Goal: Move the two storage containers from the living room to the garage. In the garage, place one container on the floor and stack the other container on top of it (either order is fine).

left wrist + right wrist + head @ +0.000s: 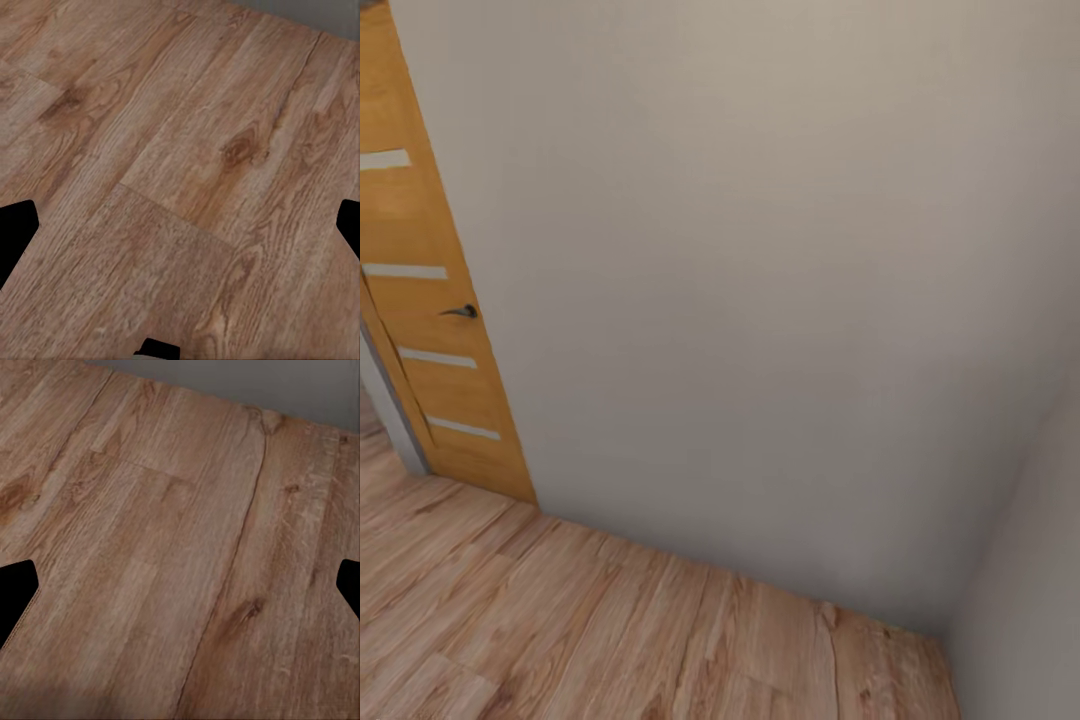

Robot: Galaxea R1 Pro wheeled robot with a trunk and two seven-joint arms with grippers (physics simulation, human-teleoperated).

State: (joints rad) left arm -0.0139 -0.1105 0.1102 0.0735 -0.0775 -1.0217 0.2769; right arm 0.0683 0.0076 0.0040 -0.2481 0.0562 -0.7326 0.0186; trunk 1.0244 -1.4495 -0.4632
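The two storage containers are out of view, and so is the garage. I face a pale grey wall [760, 300] that meets light wood-plank flooring [610, 630]. In the left wrist view my left gripper [180, 232] is open over bare planks, its black fingertips [15, 236] at the frame's two sides with nothing between them. My right gripper [180, 592] is open too. Its dark fingertips [15, 596] are spread wide above the planks, close to the foot of the wall [262, 382].
An orange wooden door [430, 340] with pale horizontal strips and a dark handle [463, 312] stands at the left, beside a grey frame edge [390, 410]. A second wall [1030, 580] closes a corner at the right. Open flooring lies toward the near left.
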